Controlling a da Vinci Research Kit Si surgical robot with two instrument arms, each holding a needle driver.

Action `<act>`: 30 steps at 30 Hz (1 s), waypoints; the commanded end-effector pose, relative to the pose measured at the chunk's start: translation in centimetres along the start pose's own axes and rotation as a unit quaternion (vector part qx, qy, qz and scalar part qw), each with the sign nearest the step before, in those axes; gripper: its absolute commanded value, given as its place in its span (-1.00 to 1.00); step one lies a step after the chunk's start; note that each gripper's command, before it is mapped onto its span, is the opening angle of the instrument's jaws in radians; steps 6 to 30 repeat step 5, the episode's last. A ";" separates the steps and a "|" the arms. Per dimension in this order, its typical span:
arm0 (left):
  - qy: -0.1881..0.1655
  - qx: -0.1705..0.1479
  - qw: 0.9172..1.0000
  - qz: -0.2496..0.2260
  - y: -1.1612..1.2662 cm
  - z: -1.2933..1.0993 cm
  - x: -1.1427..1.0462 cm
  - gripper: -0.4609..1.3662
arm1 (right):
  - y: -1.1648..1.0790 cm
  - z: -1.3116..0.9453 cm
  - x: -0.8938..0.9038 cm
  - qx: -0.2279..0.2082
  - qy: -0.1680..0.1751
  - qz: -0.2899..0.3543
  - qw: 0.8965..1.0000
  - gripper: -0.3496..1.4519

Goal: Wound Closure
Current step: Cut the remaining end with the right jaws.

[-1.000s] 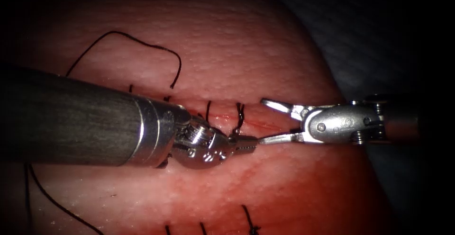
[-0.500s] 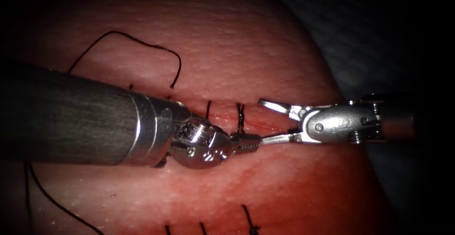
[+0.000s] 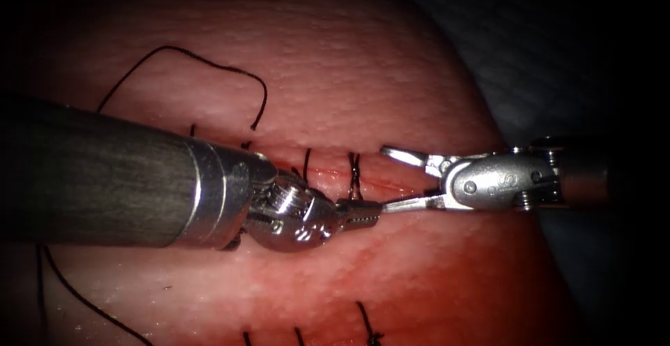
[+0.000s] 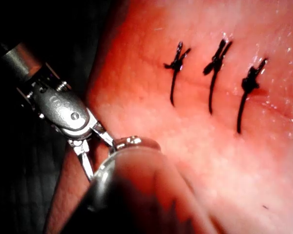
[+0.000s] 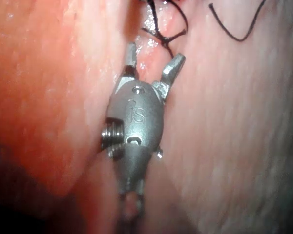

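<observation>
The cut (image 3: pixel 328 173) runs across the tissue (image 3: pixel 363 60), crossed by dark stitches (image 3: pixel 306 164). My left tool (image 3: pixel 363 213) comes in from the left, jaws shut at the foot of the rightmost stitch (image 3: pixel 354 175), whose thread runs down into them. The right tool (image 3: pixel 385 180) faces it with jaws wide open, one above the cut, the lower one touching the left tool's tip. In the right wrist view, dark thread (image 5: pixel 162 38) lies beyond the tips of the open right tool (image 5: pixel 154 54). The left wrist view shows the right tool (image 4: pixel 98 158) open beside the left wrist.
A loose thread loop (image 3: pixel 209 67) lies on the tissue above the left shaft, and another strand (image 3: pixel 77 297) trails below it. More stitches (image 3: pixel 366 325) sit near the lower edge. Red fluid (image 3: pixel 419 262) stains the tissue below the cut. Three knotted stitches (image 4: pixel 215 58) appear in the left wrist view.
The left tool nudged slightly right, then back. The thread of the rightmost stitch, leaning before, now stands straighter. The right tool's open jaws barely moved.
</observation>
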 end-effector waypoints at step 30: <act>-0.001 -0.001 1.000 0.000 -0.01 0.02 0.00 -0.88 | -0.01 0.00 0.01 0.002 0.000 0.000 1.000 0.63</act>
